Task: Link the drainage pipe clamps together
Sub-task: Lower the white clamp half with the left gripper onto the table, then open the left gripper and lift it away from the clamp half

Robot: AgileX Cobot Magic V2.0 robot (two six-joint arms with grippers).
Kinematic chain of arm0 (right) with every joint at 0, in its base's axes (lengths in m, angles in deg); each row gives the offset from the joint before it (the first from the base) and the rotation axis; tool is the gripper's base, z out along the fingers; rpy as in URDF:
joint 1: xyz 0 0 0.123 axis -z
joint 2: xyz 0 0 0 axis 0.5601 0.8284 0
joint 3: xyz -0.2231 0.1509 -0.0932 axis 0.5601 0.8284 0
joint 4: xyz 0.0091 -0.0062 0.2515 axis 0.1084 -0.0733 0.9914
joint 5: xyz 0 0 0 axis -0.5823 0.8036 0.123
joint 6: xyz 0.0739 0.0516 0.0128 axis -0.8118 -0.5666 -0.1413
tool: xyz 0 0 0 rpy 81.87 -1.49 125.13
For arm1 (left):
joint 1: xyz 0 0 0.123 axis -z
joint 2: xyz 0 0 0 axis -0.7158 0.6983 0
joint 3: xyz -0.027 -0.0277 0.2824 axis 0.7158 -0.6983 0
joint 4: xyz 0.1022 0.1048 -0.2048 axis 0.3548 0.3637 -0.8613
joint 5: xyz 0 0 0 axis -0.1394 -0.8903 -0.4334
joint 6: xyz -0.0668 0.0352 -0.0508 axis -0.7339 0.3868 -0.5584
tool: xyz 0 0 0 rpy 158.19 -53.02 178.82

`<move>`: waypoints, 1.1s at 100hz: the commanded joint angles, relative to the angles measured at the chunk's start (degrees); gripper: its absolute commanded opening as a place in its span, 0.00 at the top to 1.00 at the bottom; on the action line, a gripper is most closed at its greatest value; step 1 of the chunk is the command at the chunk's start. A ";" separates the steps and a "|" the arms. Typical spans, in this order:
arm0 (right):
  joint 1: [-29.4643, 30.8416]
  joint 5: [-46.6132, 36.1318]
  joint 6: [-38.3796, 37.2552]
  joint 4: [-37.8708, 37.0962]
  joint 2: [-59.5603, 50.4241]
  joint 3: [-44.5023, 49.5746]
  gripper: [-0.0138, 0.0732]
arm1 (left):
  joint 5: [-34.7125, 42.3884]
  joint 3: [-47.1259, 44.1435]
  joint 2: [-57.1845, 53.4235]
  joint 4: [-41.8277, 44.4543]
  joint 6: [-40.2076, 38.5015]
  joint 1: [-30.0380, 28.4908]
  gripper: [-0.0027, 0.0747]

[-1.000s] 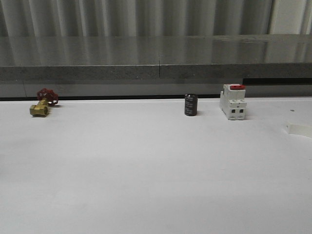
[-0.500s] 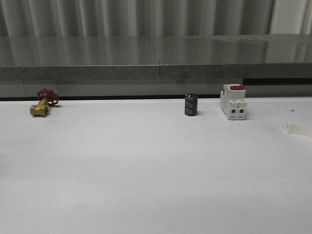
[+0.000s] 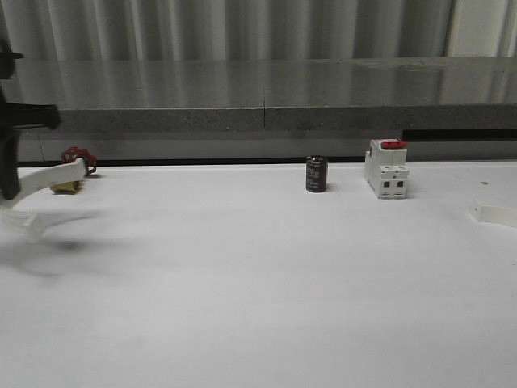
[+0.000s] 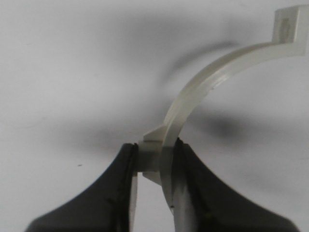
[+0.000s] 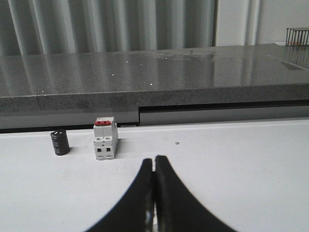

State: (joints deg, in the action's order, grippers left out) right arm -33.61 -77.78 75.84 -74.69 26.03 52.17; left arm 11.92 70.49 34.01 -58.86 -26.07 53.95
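White clamp halves, I count two: my left gripper [image 4: 153,162] pinches one clamp half [image 4: 212,82]; second clamp half [image 3: 494,213] lies alone; right gripper [image 5: 154,186] pressed together.

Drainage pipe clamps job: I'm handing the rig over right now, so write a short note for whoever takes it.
Left pincer: shut on one clamp half, gripped near its outer tab and held above the table at the far left of the front view.
Right pincer: shut, holding nothing.
Second clamp half: seemingly the white piece lying at the table's right edge, untouched.
Done: first half picked up.
Left: pick up the second half, bring the end flanges together, join.
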 commanded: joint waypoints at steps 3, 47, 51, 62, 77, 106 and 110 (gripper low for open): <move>-0.29 -4.95 0.02 -0.25 -0.87 -0.96 0.92 | 1.37 1.69 -1.27 -0.67 -3.99 4.89 0.99; -0.29 -4.95 0.02 -0.25 -0.87 -0.96 0.92 | 3.07 1.69 4.30 -1.59 -9.31 14.13 0.97; -0.29 -4.95 0.02 -0.25 -0.87 -0.96 0.92 | 3.07 1.69 4.30 -1.95 -8.82 14.25 0.93; -0.29 -4.95 0.02 -0.25 -0.87 -0.96 0.92 | 2.70 1.69 4.30 -2.20 -8.64 14.25 0.73; -0.29 -4.95 0.02 -0.25 -0.87 -0.96 0.92 | 1.64 2.96 4.30 -2.20 -8.64 14.25 0.41; -0.29 -4.95 0.02 -0.25 -0.87 -0.96 0.92 | -2.15 10.88 1.40 -0.97 -8.56 14.25 0.43; -0.29 -4.95 0.02 -0.25 -0.87 -0.96 0.92 | -2.44 11.32 0.28 -0.32 -8.32 14.13 0.49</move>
State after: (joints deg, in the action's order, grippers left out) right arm -33.61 -77.78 75.75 -74.69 26.03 52.17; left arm 10.21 78.89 39.98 -59.93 -34.61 67.56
